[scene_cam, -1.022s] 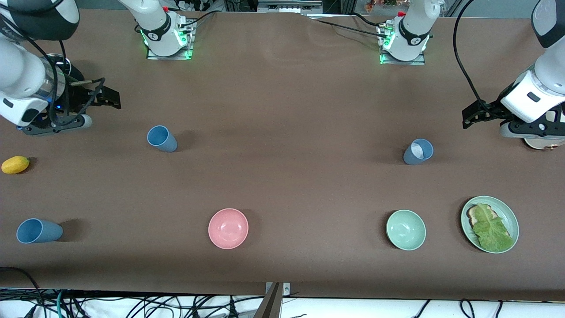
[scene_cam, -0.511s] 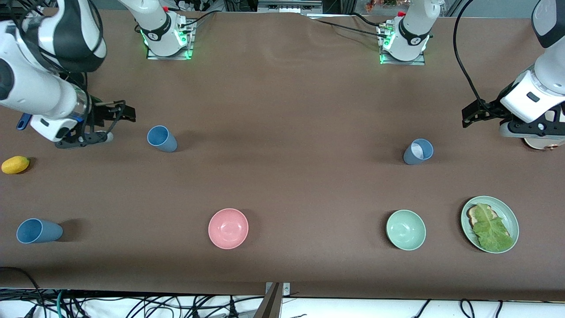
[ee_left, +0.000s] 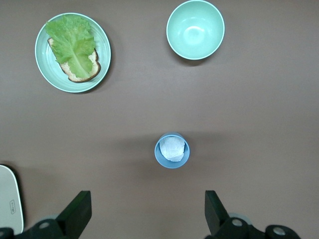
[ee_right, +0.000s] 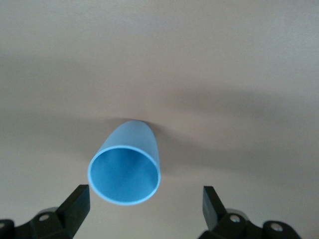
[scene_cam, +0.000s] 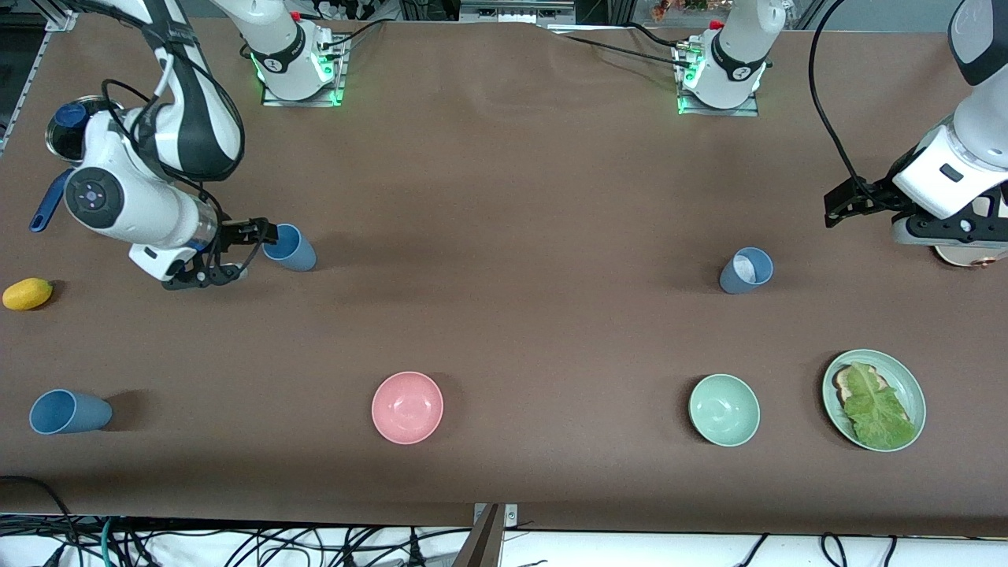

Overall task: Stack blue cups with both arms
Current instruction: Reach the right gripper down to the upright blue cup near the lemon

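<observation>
Evidently unlabelled, the blue cup (scene_cam: 290,247) sits beside the right gripper (scene_cam: 250,250), jaws released.

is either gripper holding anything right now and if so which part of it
Nothing is held. The right gripper is open beside a blue cup, its fingers not around it. The left gripper is open and empty above the cup with white stuff inside.

There are no words or numbers here that can be read. A white thing (ee_left: 10,206) has a tiny mark on it, but it is too small to read.
</observation>
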`<state>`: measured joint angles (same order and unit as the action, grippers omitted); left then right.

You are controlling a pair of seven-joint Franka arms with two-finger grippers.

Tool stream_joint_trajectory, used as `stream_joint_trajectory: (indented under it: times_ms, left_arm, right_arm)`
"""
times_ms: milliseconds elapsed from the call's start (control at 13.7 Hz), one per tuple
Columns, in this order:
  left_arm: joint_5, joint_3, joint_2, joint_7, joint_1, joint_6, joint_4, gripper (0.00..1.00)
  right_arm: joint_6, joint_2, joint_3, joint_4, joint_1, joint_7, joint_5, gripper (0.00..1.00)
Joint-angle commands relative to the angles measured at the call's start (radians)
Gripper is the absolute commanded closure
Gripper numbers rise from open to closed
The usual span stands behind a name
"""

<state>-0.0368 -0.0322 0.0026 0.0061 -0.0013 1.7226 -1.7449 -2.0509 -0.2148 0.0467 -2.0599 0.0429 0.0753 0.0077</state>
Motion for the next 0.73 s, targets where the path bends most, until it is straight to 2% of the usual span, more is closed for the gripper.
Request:
stream_joint_trajectory:
  times_ms: [0,219,657]
  left_arm:
    - [0.000,-0.003,-0.006,-0.008,0.003,-0.020,0.013,0.00]
    - [0.000,-0.003,-0.006,-0.008,0.003,-0.020,0.013,0.00]
    - [0.012,0.008,0.014,0.006,0.047,-0.018,0.018,0.00]
  right_arm:
    - [-0.050,-0.015,-0.008,-0.020,-0.009,0.014,0.000,0.00]
    - [-0.095,-0.058,-0.016,-0.022,-0.009,0.032,0.001,0.00]
    - [-0.124,-0.061,-0.021,-0.061,-0.009,0.032,0.003,0.00]
